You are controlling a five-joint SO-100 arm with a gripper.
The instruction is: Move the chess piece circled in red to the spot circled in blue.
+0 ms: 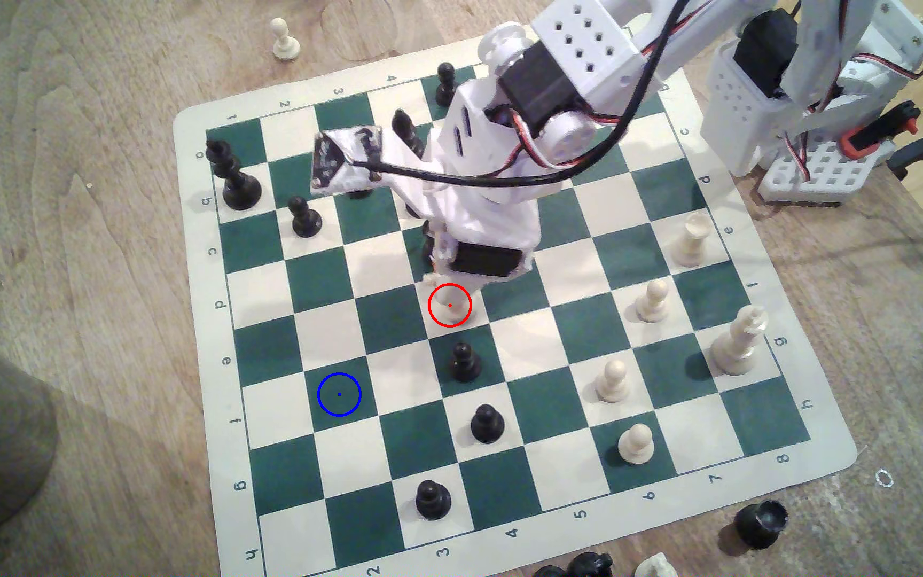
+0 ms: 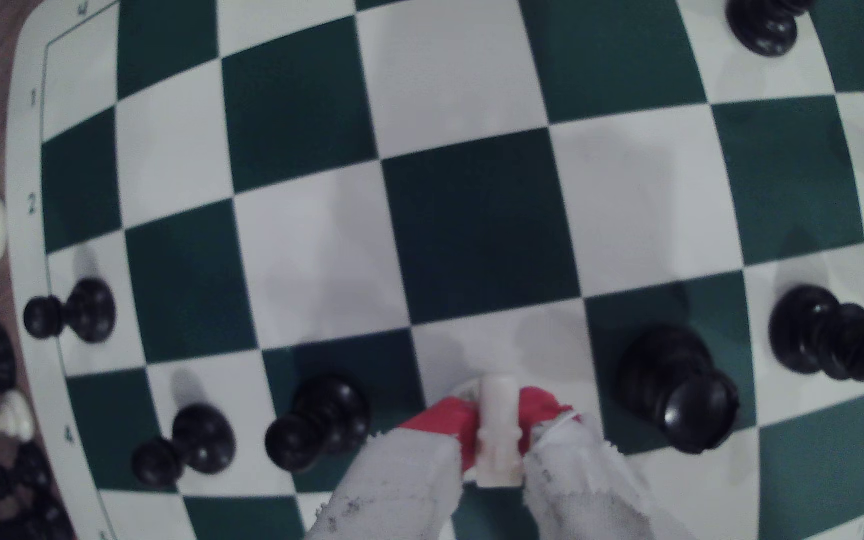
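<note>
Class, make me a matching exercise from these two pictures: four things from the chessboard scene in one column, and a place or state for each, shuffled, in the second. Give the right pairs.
Things:
1. cream knight
2. blue-ringed square
3. pincer
4. cream pawn

Places or states:
A. empty dark green square
B. standing off the board, on the wooden table
C. closed around a cream piece
D. on the red-ringed white square

Pairs: 1-D, 2-A, 3-C, 4-B
</note>
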